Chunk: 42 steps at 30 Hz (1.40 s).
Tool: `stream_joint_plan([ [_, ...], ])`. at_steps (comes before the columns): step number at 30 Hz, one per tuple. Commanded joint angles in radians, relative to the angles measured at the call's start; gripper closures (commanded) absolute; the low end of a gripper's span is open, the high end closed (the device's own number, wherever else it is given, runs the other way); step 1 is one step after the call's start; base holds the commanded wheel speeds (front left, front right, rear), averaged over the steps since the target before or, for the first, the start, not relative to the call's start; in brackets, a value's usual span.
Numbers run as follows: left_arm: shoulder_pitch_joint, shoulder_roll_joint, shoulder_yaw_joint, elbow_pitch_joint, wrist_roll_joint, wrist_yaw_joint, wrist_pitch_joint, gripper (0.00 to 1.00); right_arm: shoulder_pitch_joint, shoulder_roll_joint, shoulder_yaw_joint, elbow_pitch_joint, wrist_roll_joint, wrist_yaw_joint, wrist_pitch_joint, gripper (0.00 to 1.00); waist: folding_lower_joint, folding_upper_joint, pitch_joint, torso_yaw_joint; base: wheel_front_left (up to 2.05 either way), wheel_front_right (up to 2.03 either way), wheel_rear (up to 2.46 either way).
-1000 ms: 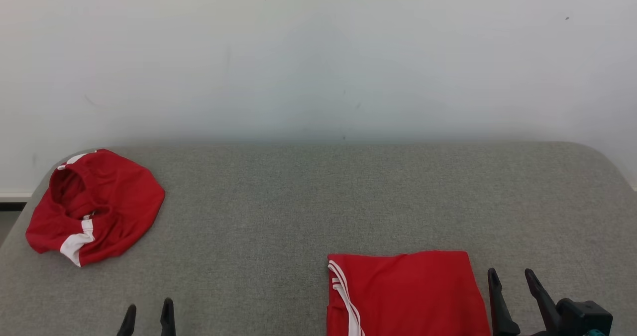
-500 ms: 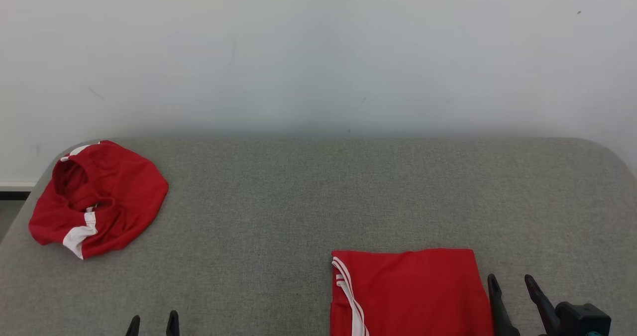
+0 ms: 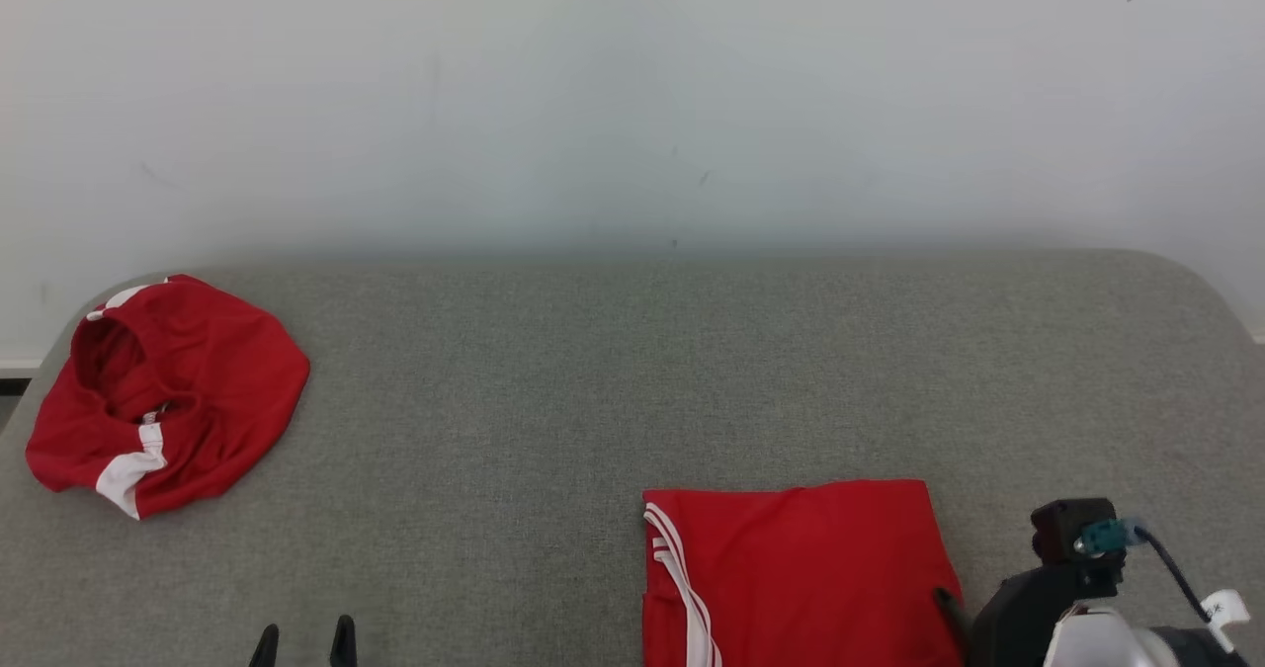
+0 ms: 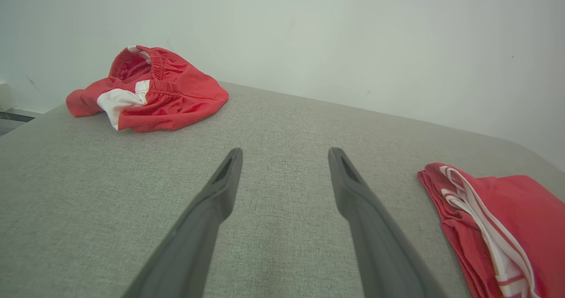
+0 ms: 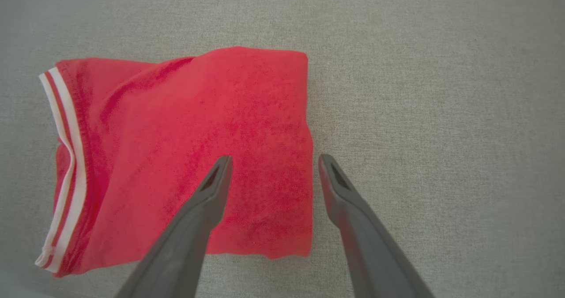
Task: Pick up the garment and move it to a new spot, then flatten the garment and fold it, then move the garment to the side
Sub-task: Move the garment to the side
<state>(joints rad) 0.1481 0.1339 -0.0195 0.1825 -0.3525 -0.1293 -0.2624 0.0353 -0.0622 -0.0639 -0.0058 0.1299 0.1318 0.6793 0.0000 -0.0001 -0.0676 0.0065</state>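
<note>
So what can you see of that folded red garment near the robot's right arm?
The folded red garment is a rough rectangle of soft, sporty-looking fabric, with white stripes along its left edge and shallow creases. It lies flat on the grey fabric surface, at the near right. The open right fingers straddle its right edge; contact is unclear.

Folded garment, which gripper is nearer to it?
Right. The right gripper is above the right edge of the folded garment; the left gripper sits well to its left.
</note>
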Motion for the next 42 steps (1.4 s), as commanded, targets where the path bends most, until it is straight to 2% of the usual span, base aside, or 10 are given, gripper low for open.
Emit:
stream_joint_plan([
  [1,0.000,0.003,-0.007,-0.005,-0.002,-0.001,-0.004,0.00,-0.028,-0.020,-0.027,-0.016,-0.015,-0.002,0.080,0.00,0.0000,0.0001,0.015,0.005,0.00,0.00,0.00],
  [3,-0.017,0.004,-0.020,-0.007,-0.001,-0.001,-0.004,0.00,-0.051,-0.034,-0.063,-0.013,-0.035,-0.002,0.159,0.00,0.0000,0.0001,0.027,0.020,0.00,0.00,0.00],
  [7,-0.041,0.010,-0.042,-0.013,-0.006,-0.001,-0.004,0.00,-0.103,-0.054,-0.115,0.040,-0.040,-0.002,0.194,0.00,0.0000,0.0001,0.069,0.056,0.00,0.00,0.00],
  [12,-0.063,0.014,-0.052,-0.015,-0.003,-0.001,-0.004,0.00,-0.149,-0.077,-0.111,0.110,-0.026,-0.002,0.189,0.00,0.0000,0.0001,0.127,0.085,0.00,0.00,0.00],
  [21,-0.114,0.017,-0.051,-0.018,0.002,-0.001,-0.004,0.00,-0.185,-0.055,-0.062,0.244,0.027,-0.001,0.226,0.00,0.0000,0.0001,0.200,0.110,0.00,0.00,0.00],
  [22,-0.117,0.016,-0.050,-0.018,0.004,-0.001,-0.004,0.00,-0.186,-0.056,-0.057,0.251,0.029,-0.001,0.223,0.13,0.0000,0.0001,0.201,0.110,0.00,0.00,0.00],
  [23,-0.117,0.016,-0.050,-0.019,0.007,-0.001,-0.004,0.00,-0.189,-0.058,-0.052,0.258,0.030,-0.001,0.221,0.56,0.0000,0.0001,0.201,0.109,0.00,0.00,0.00],
  [25,-0.119,0.014,-0.049,-0.019,0.010,-0.001,-0.004,0.00,-0.199,-0.068,-0.041,0.265,0.027,-0.001,0.201,1.00,0.0000,0.0001,0.201,0.105,0.00,0.00,0.00],
  [33,-0.139,0.016,-0.054,-0.050,0.022,-0.001,-0.004,0.00,-0.330,-0.122,0.001,0.288,-0.020,-0.001,0.067,1.00,0.0000,0.0001,0.240,0.043,0.00,0.00,0.00],
  [42,-0.212,0.054,-0.065,-0.134,0.065,0.000,-0.004,0.00,-0.588,-0.261,0.037,0.457,-0.101,-0.002,-0.086,1.00,0.0000,0.0001,0.397,-0.091,0.00,0.00,0.00],
])
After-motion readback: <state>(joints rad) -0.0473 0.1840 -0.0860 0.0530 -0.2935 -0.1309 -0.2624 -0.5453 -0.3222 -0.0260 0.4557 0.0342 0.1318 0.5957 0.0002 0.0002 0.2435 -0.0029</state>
